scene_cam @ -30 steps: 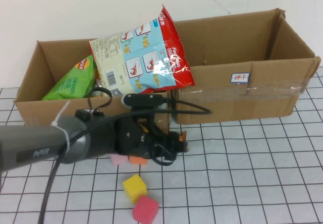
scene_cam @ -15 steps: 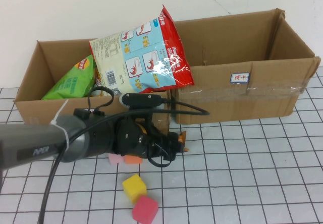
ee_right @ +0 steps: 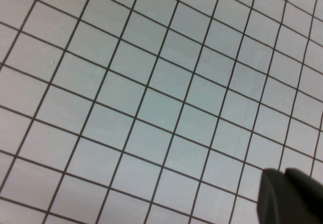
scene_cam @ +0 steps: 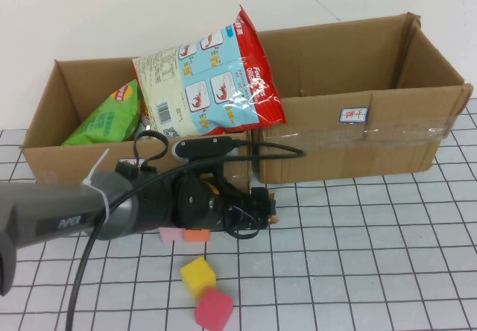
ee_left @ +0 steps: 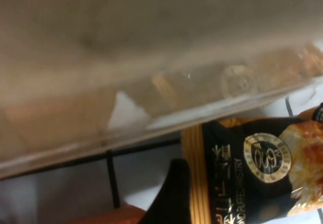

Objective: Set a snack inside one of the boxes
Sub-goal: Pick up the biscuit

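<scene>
**Cardboard wall ahead, packet low at its foot**

Cardboard stood across the back of the mat (scene_cam: 373, 256): two boxes. The left box (scene_cam: 45, 159) already had two bags in it, a green bag (scene_cam: 104, 122) and a red bag (scene_cam: 216, 85) that leaned over its right end. Near it on the mat lay four cubes: pink (scene_cam: 173, 234), orange (scene_cam: 197, 235), yellow (scene_cam: 198, 277) and red (scene_cam: 215, 310).

My left claw (scene_cam: 264, 208) sat low over the mat, just beside the left box's front wall. One black packet (ee_left: 252, 173) lay right at the claw, close to the taped bottom edge of the cardboard. The claw was wide open, not clamped on it.

The right box (scene_cam: 402, 122) looked empty and wore one label (scene_cam: 354, 114).

My right claw (ee_right: 285, 193) hung over bare mat, out of the high view; it was shut on nothing.

I judged the risks so: lifting so near the wall could snag the packet on the rim, and a weak grasp would drop it outside.
</scene>
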`<action>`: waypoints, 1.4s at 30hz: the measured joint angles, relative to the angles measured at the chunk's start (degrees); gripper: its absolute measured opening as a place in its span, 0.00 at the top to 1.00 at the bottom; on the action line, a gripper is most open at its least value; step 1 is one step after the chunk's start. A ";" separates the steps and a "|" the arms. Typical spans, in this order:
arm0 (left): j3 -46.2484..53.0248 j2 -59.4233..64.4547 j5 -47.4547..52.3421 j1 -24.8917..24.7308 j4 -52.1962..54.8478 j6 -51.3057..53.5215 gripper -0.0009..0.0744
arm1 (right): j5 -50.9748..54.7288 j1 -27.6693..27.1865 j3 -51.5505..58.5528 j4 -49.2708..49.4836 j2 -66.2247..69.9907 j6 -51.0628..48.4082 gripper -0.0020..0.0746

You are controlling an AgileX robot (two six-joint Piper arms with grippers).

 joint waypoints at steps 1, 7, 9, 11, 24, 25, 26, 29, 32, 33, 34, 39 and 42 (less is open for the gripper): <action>0.00 0.00 0.00 0.00 -0.15 0.13 0.10 | 0.00 0.00 0.00 0.00 0.00 0.00 0.98; -0.12 0.00 1.10 0.00 -0.23 0.50 0.13 | -0.11 0.00 0.00 0.00 0.00 0.00 0.98; -0.12 0.00 1.52 0.00 0.09 0.54 0.15 | -0.34 0.00 0.00 0.00 0.00 0.00 0.98; -0.12 0.00 2.19 -0.11 0.54 0.54 0.16 | -0.57 0.00 0.00 0.00 0.00 0.00 0.98; -0.23 0.14 7.25 -9.40 5.25 2.67 0.41 | -1.89 0.00 0.00 -0.09 0.00 0.00 0.98; -0.23 0.14 7.50 -9.77 5.25 2.75 0.42 | -1.89 0.00 0.00 -0.09 0.00 0.00 0.98; -0.23 0.03 7.79 -10.16 5.25 2.75 0.43 | -1.89 0.00 0.00 -0.09 0.00 0.00 0.98; 0.03 -0.99 9.13 -10.17 5.51 1.88 0.45 | -1.89 0.00 0.00 -0.43 0.00 0.00 0.98; 0.38 -2.74 9.87 -10.06 7.32 1.79 0.45 | -1.89 0.00 0.00 -0.66 0.00 0.00 0.98; 0.38 -3.36 9.87 -9.93 8.20 1.91 0.45 | -1.89 0.00 0.00 -0.67 0.00 0.00 0.98; 0.38 -4.20 9.74 -9.67 9.29 2.01 0.45 | -1.89 0.00 0.00 -0.75 0.00 0.00 0.98; 0.38 -6.47 7.85 -9.56 16.85 2.36 0.46 | -1.89 0.00 0.00 -0.88 0.00 0.00 0.98; 0.38 -6.56 6.45 -9.56 20.07 2.47 0.44 | -1.89 0.00 0.00 -0.88 0.00 0.00 0.98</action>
